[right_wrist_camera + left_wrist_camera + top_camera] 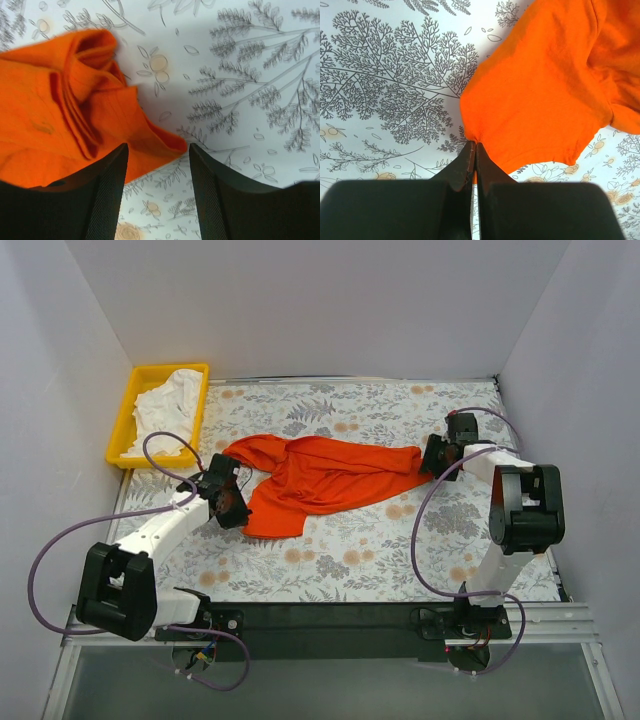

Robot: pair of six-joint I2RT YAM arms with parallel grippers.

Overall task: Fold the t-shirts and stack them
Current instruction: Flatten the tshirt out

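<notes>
Task barely begun: the orange t-shirt [320,480] lies crumpled and unfolded on the desk [400,560], and the white t-shirt [170,400] sits bunched in the yellow tray [122,425]. Nothing is stacked. The left fingers [464,167] are pressed together, pinching the orange t-shirt's edge. The right fingers [107,195] are spread, straddling its opposite corner without gripping it.

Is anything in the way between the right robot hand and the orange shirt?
No, nothing visible is in the way. The right gripper is open, and a folded corner of the orange shirt lies on the table, reaching right in between its fingers.
</notes>
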